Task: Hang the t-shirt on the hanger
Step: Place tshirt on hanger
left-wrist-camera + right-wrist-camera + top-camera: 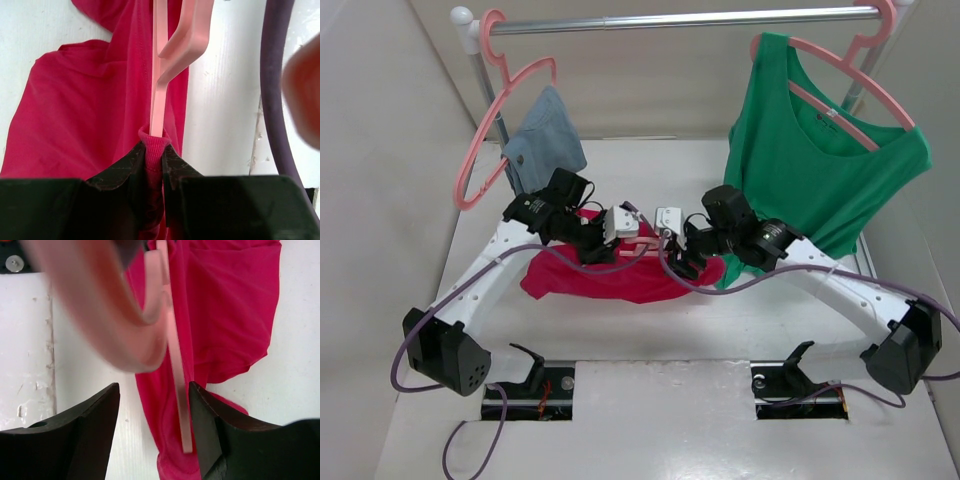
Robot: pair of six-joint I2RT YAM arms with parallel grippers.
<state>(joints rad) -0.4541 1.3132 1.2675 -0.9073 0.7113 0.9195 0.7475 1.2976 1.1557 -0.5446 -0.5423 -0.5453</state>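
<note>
The crimson t-shirt (610, 278) lies crumpled on the table between the two arms. My left gripper (625, 225) is shut on its ribbed collar (154, 142). In the left wrist view the thin pink hanger (159, 90) runs down into the collar just above the shut fingertips. My right gripper (668, 222) faces the left one, and its jaws stand wide open (154, 390). The hanger's bar (177, 370) hangs between them, close to the right finger, over the red cloth (230, 305). The hanger's hook is a large pink blur near that camera.
A rail (680, 18) spans the back. A green top (820, 170) hangs on a pink hanger at the right, its hem reaching my right arm. A small blue-grey cloth (545, 145) hangs on another pink hanger (480, 150) at the left. A purple cable (274, 75) crosses near the grippers.
</note>
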